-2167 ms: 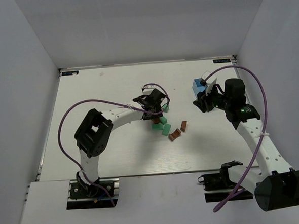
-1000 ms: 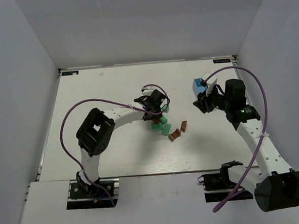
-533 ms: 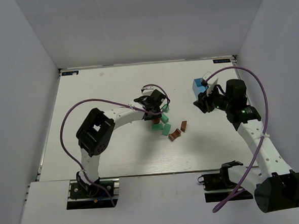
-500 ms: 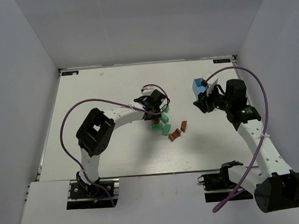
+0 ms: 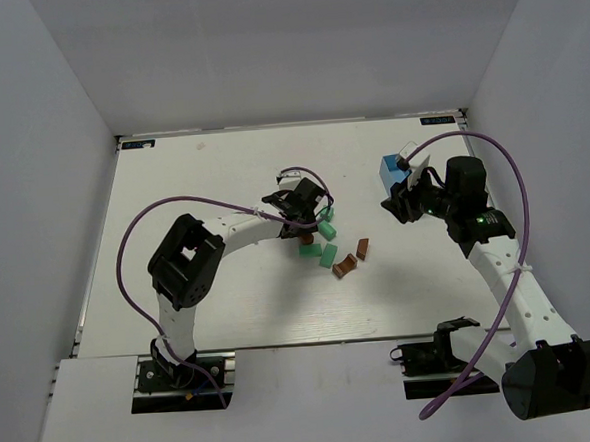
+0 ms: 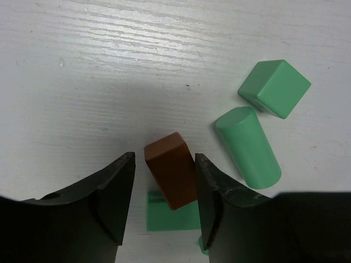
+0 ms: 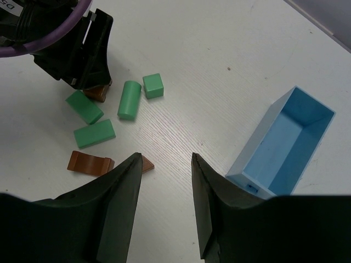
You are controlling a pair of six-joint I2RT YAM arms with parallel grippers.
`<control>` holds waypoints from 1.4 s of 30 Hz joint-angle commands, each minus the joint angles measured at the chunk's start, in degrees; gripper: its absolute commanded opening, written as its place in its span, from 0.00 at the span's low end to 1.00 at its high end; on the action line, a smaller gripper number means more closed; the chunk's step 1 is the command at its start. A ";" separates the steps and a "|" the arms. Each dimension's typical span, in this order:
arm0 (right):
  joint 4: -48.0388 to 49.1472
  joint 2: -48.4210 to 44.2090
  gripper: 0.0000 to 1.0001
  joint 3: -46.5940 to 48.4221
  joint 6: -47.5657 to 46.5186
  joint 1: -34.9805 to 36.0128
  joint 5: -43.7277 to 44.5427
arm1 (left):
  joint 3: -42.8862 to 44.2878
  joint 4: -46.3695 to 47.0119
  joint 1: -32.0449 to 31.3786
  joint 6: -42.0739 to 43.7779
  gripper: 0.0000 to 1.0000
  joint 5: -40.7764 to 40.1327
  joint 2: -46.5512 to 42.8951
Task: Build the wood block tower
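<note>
Jaws of the left gripper [image 6: 164,164] are spread, straddling a reddish-brown rectangular block [image 6: 171,176], which is tilted, its near end overlapping a flat mint-green block [image 6: 164,218]. A green cylinder [image 6: 248,147] and a green cube [image 6: 274,87] are noted just beside, on the white table [image 6: 82,66]. Jaws of the right gripper [image 7: 164,164] are spread, nothing held, near a blue open-topped box [image 7: 256,149].
</note>
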 commanded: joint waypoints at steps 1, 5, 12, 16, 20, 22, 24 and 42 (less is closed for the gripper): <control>2.12 -0.96 0.48 -0.07 -0.41 -0.32 -0.91 | -0.91 -3.47 0.39 1.50 0.59 -1.27 -1.68; 2.03 -0.96 0.48 0.10 -0.41 -0.14 -1.00 | 0.14 -4.61 -0.14 2.03 0.62 -1.80 -1.68; 1.94 -0.78 0.48 -0.16 -0.50 -0.49 -1.17 | 0.15 -4.09 -0.67 2.03 0.62 -1.27 -1.68; 2.03 -0.70 0.48 -0.25 -0.67 -0.32 -1.09 | 0.14 -3.57 -0.67 2.03 0.62 -0.22 -2.29; 1.94 -0.87 0.48 -0.16 -0.67 -0.67 -1.35 | 0.14 -2.86 -1.20 2.03 0.62 1.01 -3.34; 2.03 -0.87 0.48 -0.16 -0.67 -0.41 -1.17 | 0.14 -2.33 -1.72 2.03 0.62 1.54 -3.87; 2.03 -0.78 0.48 -0.16 -0.67 -0.49 -1.44 | 0.14 -1.80 -1.72 2.03 0.62 1.54 -4.48; 1.94 -0.95 0.48 -0.16 -0.76 -0.58 -1.61 | 0.67 -3.04 -2.34 1.50 0.61 -0.04 -2.30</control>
